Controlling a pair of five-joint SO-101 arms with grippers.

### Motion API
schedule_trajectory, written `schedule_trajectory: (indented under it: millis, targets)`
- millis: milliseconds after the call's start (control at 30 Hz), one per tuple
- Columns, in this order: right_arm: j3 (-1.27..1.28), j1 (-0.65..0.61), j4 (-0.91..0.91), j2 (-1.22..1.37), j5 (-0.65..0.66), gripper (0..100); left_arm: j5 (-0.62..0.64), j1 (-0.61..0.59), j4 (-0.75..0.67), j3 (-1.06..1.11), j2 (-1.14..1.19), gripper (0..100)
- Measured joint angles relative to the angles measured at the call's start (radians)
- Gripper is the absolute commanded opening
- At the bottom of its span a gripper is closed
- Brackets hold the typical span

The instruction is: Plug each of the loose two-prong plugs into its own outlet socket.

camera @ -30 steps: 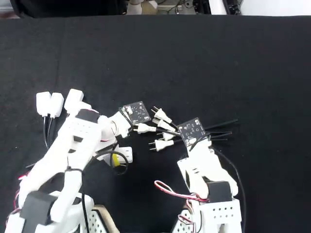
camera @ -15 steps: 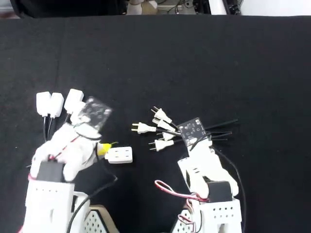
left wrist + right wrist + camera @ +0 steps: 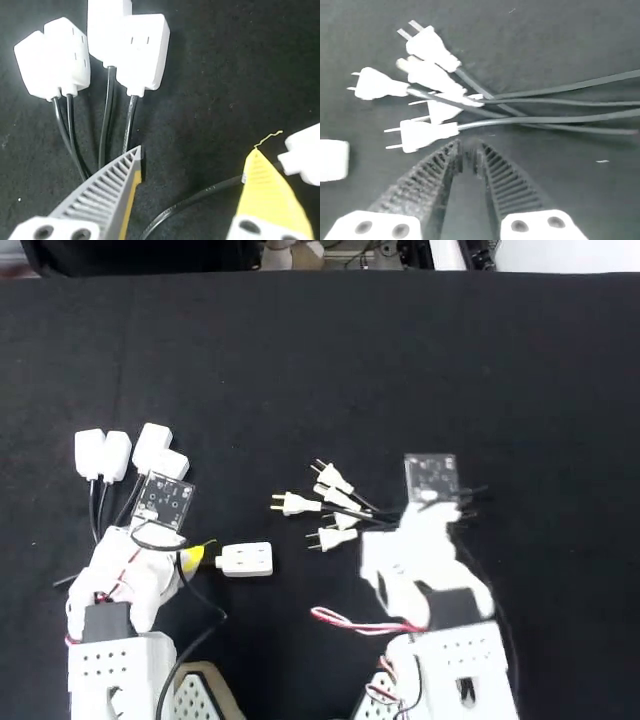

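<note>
Right wrist view: nearest white plastic 2-prong plug [image 3: 422, 135] lies just beyond right tool [image 3: 467, 145], long axis crosswise, prongs frame-left.
Right tool state: nearly clenched, empty.
Left tool [image 3: 195, 151]: released.

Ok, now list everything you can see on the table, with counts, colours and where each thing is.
Cloth-covered table: one, black, under everything.
Clustered outlet sockets on cords: four, white with black cords, at the table's left, just beyond the left arm.
Lone outlet socket: one, white, lying beside the left gripper's yellow jaw.
Loose two-prong plugs: five, white, fanned out mid-table, none plugged in.
Plug cords: several, black, running from the plugs toward the right.
Robot arms: two, white, at the near edge.
Left gripper: one, grey and yellow jaws apart, empty, near the clustered sockets.
Right gripper: one, grey jaws nearly together, empty, just short of the plugs.
</note>
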Motion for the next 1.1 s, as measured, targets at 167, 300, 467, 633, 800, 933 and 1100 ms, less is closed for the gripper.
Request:
schedule_trajectory:
  millis: [167,300,467,633,800,933,1100]
  targets:
    - [-0.066,-0.115,-0.189,0.302,-0.221,18.8,0.0,-0.002,0.0,0.031,-0.052,32]
    - [-0.164,-0.11,-0.288,0.539,-0.41,18.8,0.0,-0.002,0.0,0.035,-0.071,32]
    - [-0.258,-0.104,-0.307,0.76,-0.54,18.8,0.0,-0.002,0.0,0.035,-0.071,32]
    - [-0.279,-0.138,-0.256,0.829,-0.552,18.7,0.0,-0.002,0.0,0.051,-0.075,32]
    - [-0.279,-0.152,-0.244,0.836,-0.552,18.7,0.0,-0.002,0.0,0.052,-0.077,32]
    - [-0.259,-0.152,-0.321,0.838,-0.56,18.7,0.0,-0.002,0.0,0.052,-0.077,32]
    - [-0.222,-0.152,-0.413,0.838,-0.562,13.7,0.0,-0.002,0.0,0.052,-0.077,32]
